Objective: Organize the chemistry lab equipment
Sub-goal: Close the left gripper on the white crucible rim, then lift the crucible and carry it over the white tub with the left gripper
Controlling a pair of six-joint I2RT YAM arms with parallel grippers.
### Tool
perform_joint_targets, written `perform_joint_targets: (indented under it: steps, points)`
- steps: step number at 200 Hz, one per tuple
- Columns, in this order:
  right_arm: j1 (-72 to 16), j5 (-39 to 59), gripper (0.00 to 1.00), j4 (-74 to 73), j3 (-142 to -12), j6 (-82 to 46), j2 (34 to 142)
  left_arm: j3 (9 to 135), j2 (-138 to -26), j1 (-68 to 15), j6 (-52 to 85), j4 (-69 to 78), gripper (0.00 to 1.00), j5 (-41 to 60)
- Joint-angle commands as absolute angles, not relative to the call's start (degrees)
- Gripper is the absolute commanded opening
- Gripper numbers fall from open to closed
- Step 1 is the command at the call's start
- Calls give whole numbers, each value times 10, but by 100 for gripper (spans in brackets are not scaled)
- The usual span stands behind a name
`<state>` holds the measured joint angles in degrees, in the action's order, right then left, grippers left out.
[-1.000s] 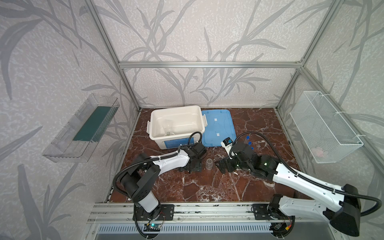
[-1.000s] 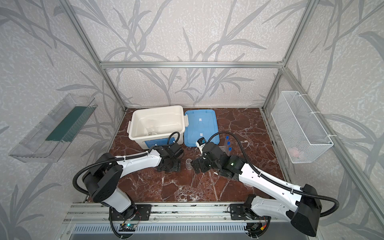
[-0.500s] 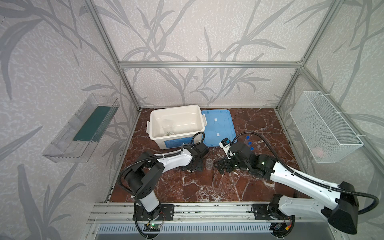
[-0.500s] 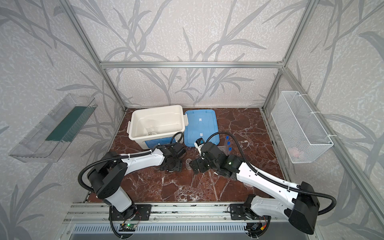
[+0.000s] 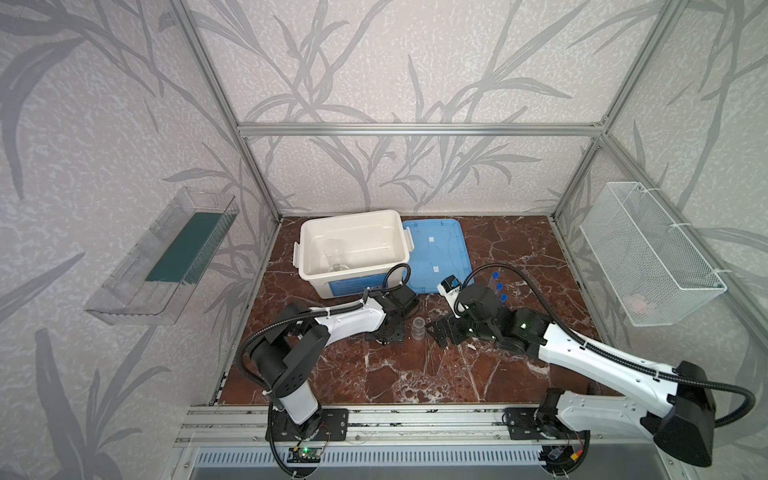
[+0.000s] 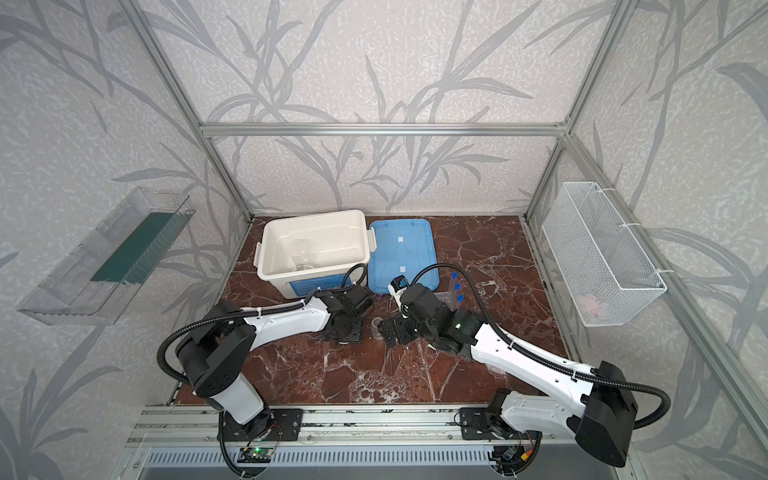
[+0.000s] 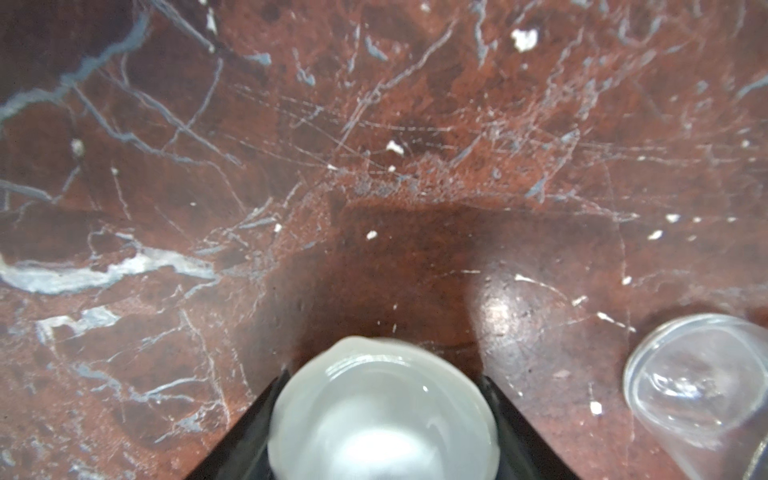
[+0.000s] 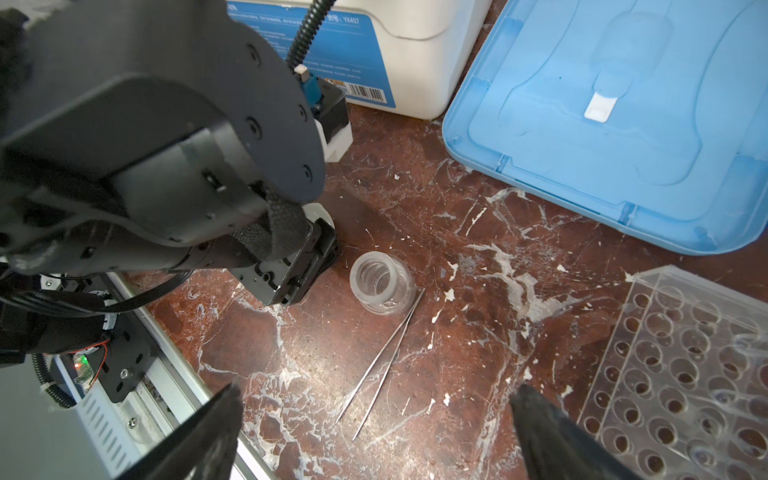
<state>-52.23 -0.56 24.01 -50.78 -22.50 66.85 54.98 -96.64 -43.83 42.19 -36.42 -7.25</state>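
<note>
task at an early stage. my left hand [image 7: 384, 376] straddles the white domed dish [image 7: 382, 419] on the surface [image 5: 395, 374], a finger at each side; i cannot tell whether it is clamped yet. my right hand [image 8: 374, 436] gapes wide and empty above the thin tweezers [image 8: 382, 361], whose joined end lies just beside the clear jar [image 8: 382, 289]. the blue-capped tubes [image 5: 498, 286] appear to stand in the rack [image 8: 685, 374]. one glass vessel [image 5: 338, 266] lies in the tub [image 5: 349, 216]. i judge dish, jar and tweezers unsorted.

There are three blue-capped tubes [image 5: 500, 286], one pair of thin tweezers [image 8: 379, 358], one clear jar [image 8: 381, 282], one white domed dish [image 7: 382, 411], one multi-hole rack [image 8: 685, 374], one white tub [image 5: 357, 286] and one blue lid [image 5: 436, 249].
</note>
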Motion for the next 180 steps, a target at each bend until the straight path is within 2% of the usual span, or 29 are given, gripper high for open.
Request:
perform_joint_targets:
  steps: [1, 47, 63, 93, 122, 180]
  points:
    - [-524, -6, 99, 232, -512, -227, 671, 542, -965, -439, 427, -390, 64, -97]
    - [-524, -8, 99, 226, -511, -229, 670, 535, -921, -439, 432, -390, 61, -86]
    - [-524, -11, 99, 223, -512, -229, 666, 538, -905, -446, 435, -403, 56, -88]
    - [-524, -24, 99, 220, -515, -225, 653, 552, -867, -465, 443, -437, 55, -94]
    - [-523, -36, 99, 219, -533, -213, 640, 614, -830, -485, 426, -509, 54, -121]
    - [-519, -34, 99, 154, -581, -214, 619, 802, -812, -464, 350, -596, 53, -162]
